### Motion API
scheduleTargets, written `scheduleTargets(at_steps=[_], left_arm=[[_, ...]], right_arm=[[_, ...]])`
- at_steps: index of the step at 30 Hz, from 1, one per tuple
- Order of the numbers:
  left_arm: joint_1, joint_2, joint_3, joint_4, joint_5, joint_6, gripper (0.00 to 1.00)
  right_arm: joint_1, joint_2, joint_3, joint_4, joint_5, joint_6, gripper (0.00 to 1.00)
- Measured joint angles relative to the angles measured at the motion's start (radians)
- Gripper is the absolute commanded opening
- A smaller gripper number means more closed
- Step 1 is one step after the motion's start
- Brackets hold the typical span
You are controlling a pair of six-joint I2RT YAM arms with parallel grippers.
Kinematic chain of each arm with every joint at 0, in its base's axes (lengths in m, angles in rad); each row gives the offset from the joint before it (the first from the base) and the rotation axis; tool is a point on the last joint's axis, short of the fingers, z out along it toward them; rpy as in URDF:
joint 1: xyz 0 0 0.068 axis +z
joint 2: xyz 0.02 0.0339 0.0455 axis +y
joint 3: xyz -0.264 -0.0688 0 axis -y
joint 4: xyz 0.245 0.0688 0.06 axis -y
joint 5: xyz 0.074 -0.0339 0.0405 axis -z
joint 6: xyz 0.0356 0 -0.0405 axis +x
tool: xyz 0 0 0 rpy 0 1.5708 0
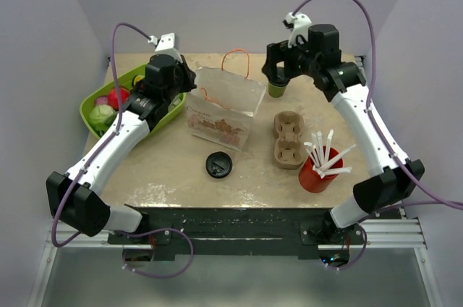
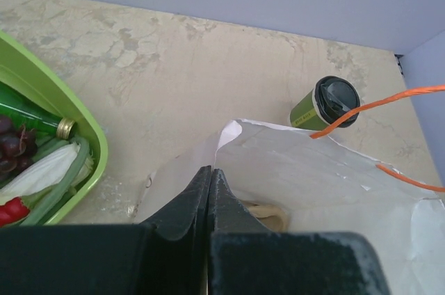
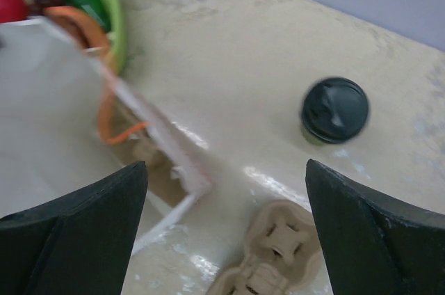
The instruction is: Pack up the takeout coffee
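The takeout coffee, a small green cup with a black lid [image 1: 276, 90], stands on the table right of the white bag [image 1: 224, 108]. It also shows in the left wrist view [image 2: 327, 104] and the right wrist view [image 3: 334, 110]. My right gripper [image 1: 279, 74] hovers over it; in its wrist view it is open and empty [image 3: 226, 197], with the cup ahead and to the right of the gap. My left gripper [image 1: 185, 81] is shut on the bag's left rim [image 2: 210, 178] and holds the bag [image 2: 313, 177] open.
A brown cup carrier [image 1: 288, 138] lies in front of the coffee. A red cup with white straws [image 1: 316, 171] stands at the front right. A loose black lid [image 1: 218, 165] lies in front of the bag. A green tray [image 1: 92, 97] of food sits at the left.
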Motion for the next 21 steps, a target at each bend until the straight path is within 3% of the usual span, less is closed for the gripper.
scheduleTargets(at_steps=[8, 21], left_arm=[[0.000, 0.000, 0.002, 0.068, 0.121, 0.094, 0.00], [0.000, -0.001, 0.056, 0.187, 0.356, 0.301, 0.00]], right_arm=[[0.222, -0.148, -0.042, 0.120, -0.192, -0.054, 0.98], [0.232, -0.019, -0.043, 0.054, -0.101, -0.212, 0.88]])
